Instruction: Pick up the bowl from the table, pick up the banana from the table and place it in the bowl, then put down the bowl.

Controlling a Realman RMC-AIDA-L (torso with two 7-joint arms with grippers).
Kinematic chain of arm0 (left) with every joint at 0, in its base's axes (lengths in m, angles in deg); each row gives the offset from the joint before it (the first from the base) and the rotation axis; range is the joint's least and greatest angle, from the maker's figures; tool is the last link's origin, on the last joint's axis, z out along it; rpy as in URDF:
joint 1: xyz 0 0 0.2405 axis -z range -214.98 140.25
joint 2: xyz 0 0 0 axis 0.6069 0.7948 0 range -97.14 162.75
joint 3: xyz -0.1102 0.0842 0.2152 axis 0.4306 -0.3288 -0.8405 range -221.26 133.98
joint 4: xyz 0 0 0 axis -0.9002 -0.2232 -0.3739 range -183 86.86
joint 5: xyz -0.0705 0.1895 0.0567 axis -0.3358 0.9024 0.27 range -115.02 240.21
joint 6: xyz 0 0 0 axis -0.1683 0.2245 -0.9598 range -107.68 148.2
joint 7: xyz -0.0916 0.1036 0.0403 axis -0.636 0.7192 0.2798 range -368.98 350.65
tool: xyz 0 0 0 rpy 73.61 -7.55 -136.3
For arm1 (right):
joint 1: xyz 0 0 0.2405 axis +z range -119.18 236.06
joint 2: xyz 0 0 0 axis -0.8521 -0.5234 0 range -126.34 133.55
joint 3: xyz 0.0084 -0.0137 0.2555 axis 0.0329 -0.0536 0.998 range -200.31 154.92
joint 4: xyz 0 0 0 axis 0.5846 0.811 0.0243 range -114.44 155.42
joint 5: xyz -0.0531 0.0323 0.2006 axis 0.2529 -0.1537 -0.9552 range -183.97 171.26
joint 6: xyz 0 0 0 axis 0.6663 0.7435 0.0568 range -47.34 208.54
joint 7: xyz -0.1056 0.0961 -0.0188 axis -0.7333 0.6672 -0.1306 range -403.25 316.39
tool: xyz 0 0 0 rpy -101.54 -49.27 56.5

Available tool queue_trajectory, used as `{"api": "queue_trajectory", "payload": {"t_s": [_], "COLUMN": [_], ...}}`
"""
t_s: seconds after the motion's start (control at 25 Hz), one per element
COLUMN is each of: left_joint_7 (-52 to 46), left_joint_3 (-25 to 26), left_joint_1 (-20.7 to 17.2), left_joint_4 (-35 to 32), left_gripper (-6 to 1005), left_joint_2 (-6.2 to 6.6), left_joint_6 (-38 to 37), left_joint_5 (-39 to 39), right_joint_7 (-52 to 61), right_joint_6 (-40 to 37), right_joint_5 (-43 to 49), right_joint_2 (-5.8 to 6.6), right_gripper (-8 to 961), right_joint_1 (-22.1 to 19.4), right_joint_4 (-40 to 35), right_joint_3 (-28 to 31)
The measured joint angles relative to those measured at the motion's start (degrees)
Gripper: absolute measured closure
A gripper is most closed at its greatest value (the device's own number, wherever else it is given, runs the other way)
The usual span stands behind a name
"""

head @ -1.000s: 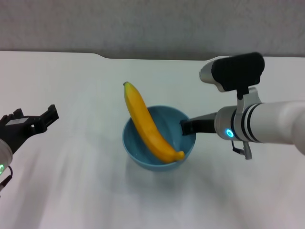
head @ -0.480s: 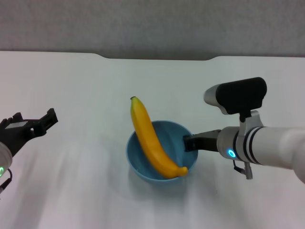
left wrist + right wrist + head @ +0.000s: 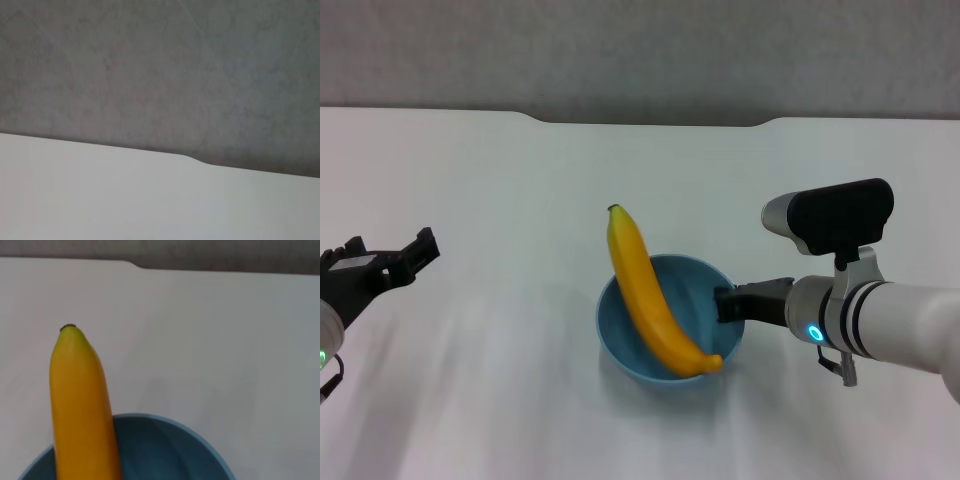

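Note:
The light-blue bowl [image 3: 670, 322] is near the middle of the white table [image 3: 500, 180]. The yellow banana [image 3: 650, 297] lies in it, with its stem end sticking out over the far-left rim. My right gripper [image 3: 730, 304] is shut on the bowl's right rim. I cannot tell whether the bowl rests on the table or hangs just above it. The right wrist view shows the banana [image 3: 82, 400] sticking up out of the bowl [image 3: 165, 450]. My left gripper [image 3: 388, 258] is open and empty at the far left, well away from the bowl.
The table's far edge has a shallow notch [image 3: 650, 120] with a grey wall behind it. The left wrist view shows only the tabletop [image 3: 125, 195] and that wall.
My right gripper has moved the bowl with the banana in it nearer to me, a little to the right and lower. The left arm has hardly moved.

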State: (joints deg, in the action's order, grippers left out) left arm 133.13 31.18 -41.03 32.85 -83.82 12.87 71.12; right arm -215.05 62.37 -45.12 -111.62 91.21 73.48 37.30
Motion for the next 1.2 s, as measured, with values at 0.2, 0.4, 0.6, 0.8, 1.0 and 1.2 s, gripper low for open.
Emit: {"api": "queue_trajectory", "payload": {"t_s": [0.2, 0.4, 0.6, 0.8, 1.0, 1.2], "left_joint_7": [0.0, 0.0, 0.0, 0.1, 0.5, 0.5], "left_joint_3": [0.1, 0.1, 0.2, 0.1, -0.1, 2.1], "left_joint_1": [0.0, -0.1, -0.7, -2.3, -5.5, -5.4], "left_joint_4": [-0.1, -0.1, -0.2, 0.2, -1.1, -14.2], "left_gripper": [104, 104, 103, 104, 105, 106], "left_joint_2": [0.0, 0.0, 0.0, -0.01, -0.09, -0.22], "left_joint_6": [0.0, 0.1, 0.3, 3.7, 15.8, 41.4], "left_joint_5": [0.0, 0.0, 0.0, 0.2, 0.5, 0.1], "right_joint_7": [0.0, 0.0, -0.1, 0.0, 0.0, 0.1], "right_joint_6": [0.5, 0.6, 0.6, 1.3, 7.4, 27.1], "right_joint_5": [0.2, 0.6, 3.3, 14.5, 22.1, 25.7], "right_joint_2": [0.0, 0.0, 0.05, 0.0, 0.16, 0.17], "right_gripper": [797, 735, 632, 324, 165, 66], "right_joint_1": [-0.1, -0.2, -2.7, -11.8, -19.0, -25.7], "right_joint_4": [0.1, 0.8, 4.4, 15.5, 21.4, 18.7], "right_joint_3": [-0.5, -0.6, -0.5, 2.4, 2.9, 2.3]}}
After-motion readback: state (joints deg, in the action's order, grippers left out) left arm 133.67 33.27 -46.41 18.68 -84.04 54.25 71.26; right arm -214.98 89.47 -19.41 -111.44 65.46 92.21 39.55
